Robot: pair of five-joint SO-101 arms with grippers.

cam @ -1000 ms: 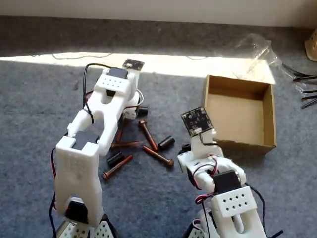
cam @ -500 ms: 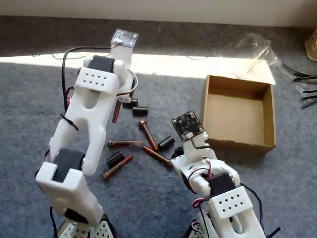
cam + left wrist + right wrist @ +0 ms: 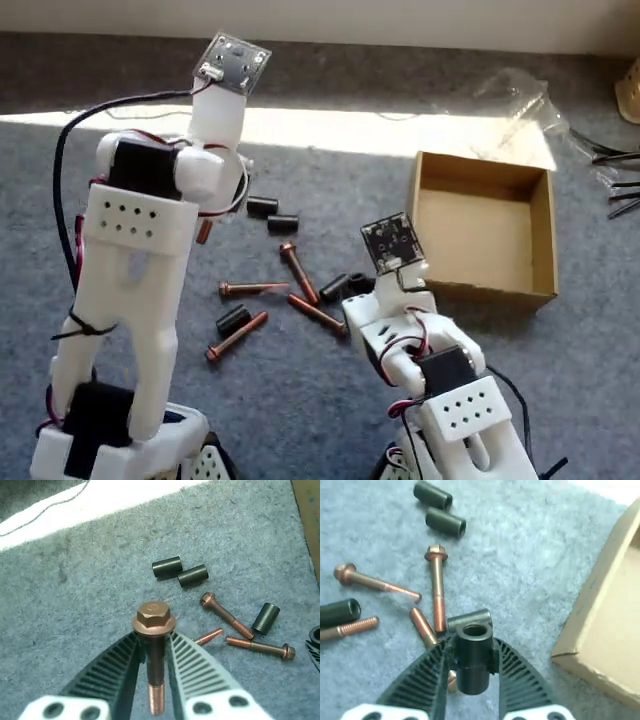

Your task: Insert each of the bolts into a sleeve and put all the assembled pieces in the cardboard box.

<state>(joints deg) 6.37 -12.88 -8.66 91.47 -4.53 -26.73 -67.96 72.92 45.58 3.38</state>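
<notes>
1. The held bolt (image 3: 153, 620) is copper coloured. It sits in the left gripper (image 3: 153, 640), which is clamped on its shaft. The hexagonal head sticks out past the fingertips and the threaded end points back toward the wrist.
2. In the high view I see this gripper hanging above the carpet (image 3: 330, 400), near the pair of sleeves (image 3: 272, 214).
3. The held sleeve (image 3: 472, 672) is black. The right gripper (image 3: 472, 650) is clamped on its sides, and the sleeve's open end shows at the fingertips.
4. This gripper is low over the carpet, between the scattered parts and the cardboard box (image 3: 480, 290). Another sleeve (image 3: 468, 617) lies just beyond the held one; I cannot tell if they touch.
5. Four loose bolts (image 3: 318, 312) lie on the carpet between the two arms and point in different directions.
6. The pair of sleeves lies close together on the carpet, on the far side of the bolts.
7. A single sleeve (image 3: 233, 320) lies just beside the bolt nearest the left arm's base.
8. The cardboard box stands on the carpet with its top open, to the right of all the parts.
9. A plastic bag (image 3: 510, 95) lies behind the box, and some black cables (image 3: 615, 190) are at the right edge.
</notes>
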